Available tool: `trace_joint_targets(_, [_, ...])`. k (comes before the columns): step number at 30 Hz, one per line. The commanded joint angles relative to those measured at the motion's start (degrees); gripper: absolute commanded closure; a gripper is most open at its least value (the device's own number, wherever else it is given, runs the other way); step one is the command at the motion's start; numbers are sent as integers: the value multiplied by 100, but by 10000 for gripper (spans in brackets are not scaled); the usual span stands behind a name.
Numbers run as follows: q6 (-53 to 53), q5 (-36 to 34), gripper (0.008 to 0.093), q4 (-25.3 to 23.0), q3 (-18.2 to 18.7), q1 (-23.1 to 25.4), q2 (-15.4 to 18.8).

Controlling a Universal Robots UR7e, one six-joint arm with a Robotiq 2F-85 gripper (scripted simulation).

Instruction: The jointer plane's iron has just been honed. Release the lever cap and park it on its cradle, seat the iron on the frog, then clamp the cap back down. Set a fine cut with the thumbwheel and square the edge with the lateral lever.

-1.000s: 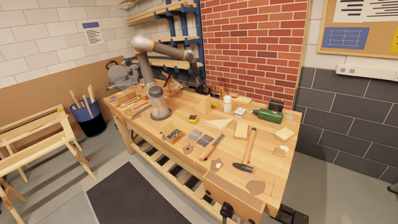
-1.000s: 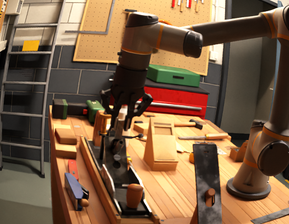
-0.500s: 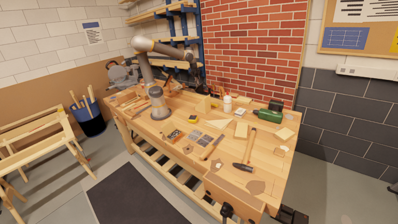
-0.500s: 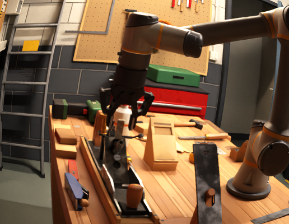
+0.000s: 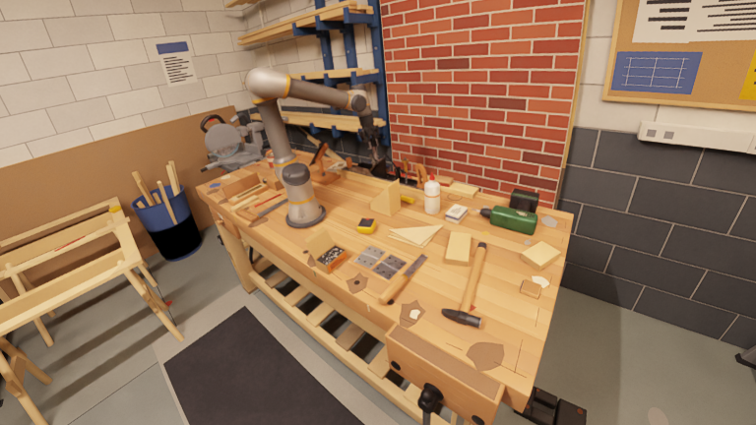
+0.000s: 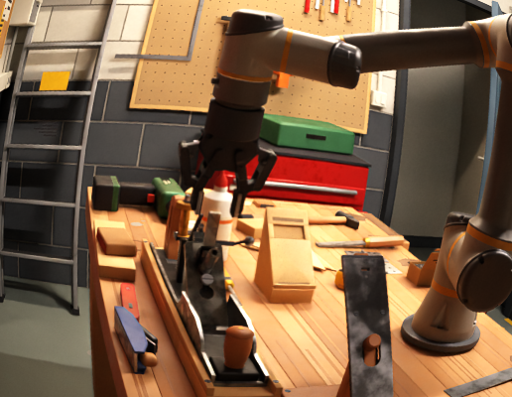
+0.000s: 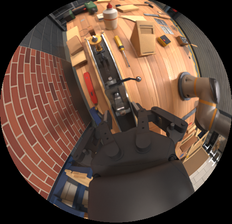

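Observation:
My gripper (image 6: pixel 215 202) (image 7: pixel 120 112) hangs open and empty just above the middle of the jointer plane (image 6: pixel 209 302) (image 7: pixel 108 84), which lies along the bench's back edge near the brick wall. The lever cap (image 6: pixel 208 278) (image 7: pixel 119 103) sits on the plane's frog with its lever raised under my fingers. The brass thumbwheel (image 7: pixel 96 41) and the lateral lever with its ball end (image 7: pixel 138 78) show behind it. The wedge-shaped wooden cradle (image 6: pixel 285 258) (image 7: pixel 144 38) stands to the plane's right. The dark iron (image 6: pixel 366 317) leans in the foreground.
The brick wall (image 7: pixel 34 96) rises close beside the plane. A glue bottle (image 6: pixel 217 203) (image 7: pixel 110 16), a yellow screwdriver (image 7: pixel 121 47), wood blocks (image 6: pixel 115 248) and a red knife (image 7: pixel 90 86) lie around it. The arm's base (image 6: pixel 445 327) stands to the right.

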Motion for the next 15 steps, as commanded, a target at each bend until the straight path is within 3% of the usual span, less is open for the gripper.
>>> trace_joint_targets(1, [11,-1,474,70,-56,12,-32])
trace_joint_targets(8, [77,-5,474,527,-365,77,-162])
trace_joint_targets(15, [86,-5,474,593,-408,85,-176])
